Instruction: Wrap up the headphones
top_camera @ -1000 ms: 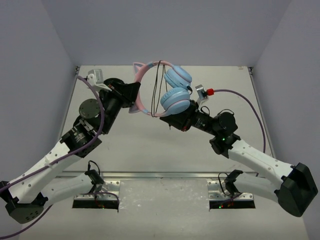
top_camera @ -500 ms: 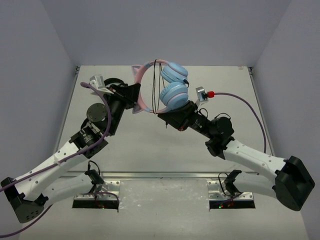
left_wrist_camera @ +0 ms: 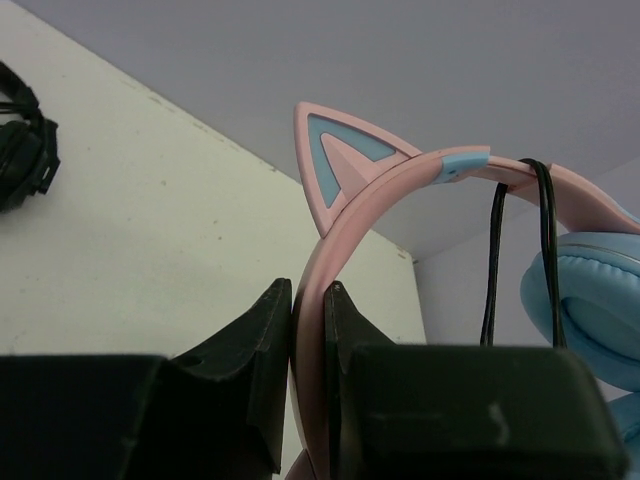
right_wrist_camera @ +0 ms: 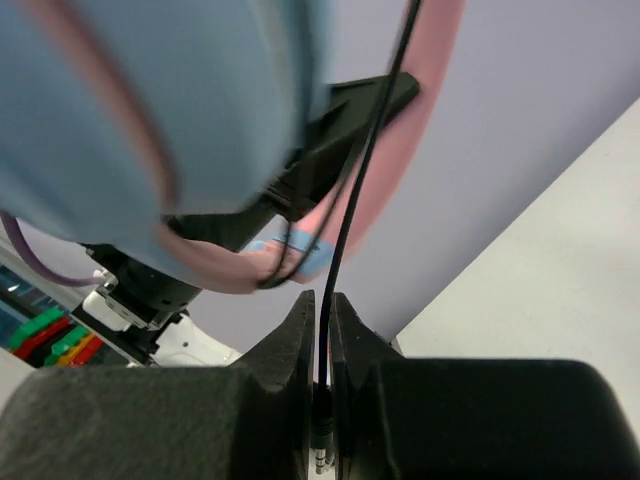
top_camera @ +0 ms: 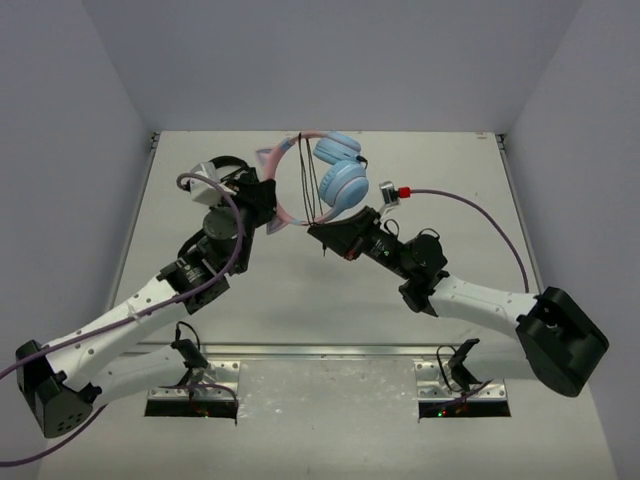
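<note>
Pink-and-blue headphones (top_camera: 343, 183), headband (left_wrist_camera: 400, 175) clamped in left gripper (left_wrist_camera: 308, 300); right gripper (right_wrist_camera: 322, 305) pinched their cable (right_wrist_camera: 373, 140); black headset (left_wrist_camera: 22, 140) lay upper left.

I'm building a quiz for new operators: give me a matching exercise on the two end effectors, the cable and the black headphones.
Things: 1 left end effector; 2 right end effector; 3 cable; 4 black headphones.
States: A lies on the table; B shut on the cable; C draped over the headband; D shut on the headband.
Pairs: 1-D, 2-B, 3-C, 4-A.
</note>
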Robot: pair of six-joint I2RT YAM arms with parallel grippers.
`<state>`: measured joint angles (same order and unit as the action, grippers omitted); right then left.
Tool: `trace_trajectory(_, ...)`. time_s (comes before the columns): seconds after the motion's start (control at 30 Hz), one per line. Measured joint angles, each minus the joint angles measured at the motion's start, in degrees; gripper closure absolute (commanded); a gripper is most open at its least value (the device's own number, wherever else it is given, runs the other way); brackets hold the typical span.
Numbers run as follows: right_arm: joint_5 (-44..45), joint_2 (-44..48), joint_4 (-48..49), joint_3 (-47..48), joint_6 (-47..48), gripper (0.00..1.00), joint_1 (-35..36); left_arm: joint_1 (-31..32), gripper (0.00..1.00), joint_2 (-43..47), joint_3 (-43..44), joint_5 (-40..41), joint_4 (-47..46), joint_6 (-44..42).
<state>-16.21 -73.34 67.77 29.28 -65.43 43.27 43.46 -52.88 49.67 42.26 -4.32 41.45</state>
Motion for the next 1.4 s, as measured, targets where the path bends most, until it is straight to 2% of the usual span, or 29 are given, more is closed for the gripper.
trace_trajectory(0.23,3.80,-2.43,1.22,-4.59,-0.68,0.92,-0.04,0.02,1.00,-9.20,0.00,4.11,4.68,4.17)
trace_trajectory(0.53,11.37,-4.48,4.81,-15.47,-2.38,0.91,-0.76,0.48,1.00,-18.25,-2.47,3.76,4.59,6.97)
trace_trajectory(0.67,13.68,-9.86,6.97,-20.83,-4.48,0.91,-0.76,0.50,1.00,-21.40,-7.67,2.36,1.55,8.59)
trace_trajectory(0.8,14.67,-19.54,8.04,-24.90,-8.20,0.93,-0.74,1.36,1.00,-24.92,-13.75,0.70,-0.61,10.16)
trace_trajectory(0.9,14.73,-25.31,7.50,-25.94,-10.12,0.93,0.17,3.45,1.00,-27.04,-16.85,0.37,-1.29,11.78)
trace_trajectory(1.07,14.97,-26.45,7.76,-26.16,-10.49,0.85,4.33,5.25,1.00,-29.16,-20.26,0.20,-4.39,15.78)
trace_trajectory(1.23,14.67,-31.54,9.20,-26.21,-12.22,0.85,7.89,6.80,1.00,-32.74,-20.74,2.12,-6.86,19.58)
trace_trajectory(1.4,15.10,-32.41,10.45,-26.05,-12.72,0.85,10.95,9.66,1.00,-36.30,-20.48,4.55,-7.56,22.08)
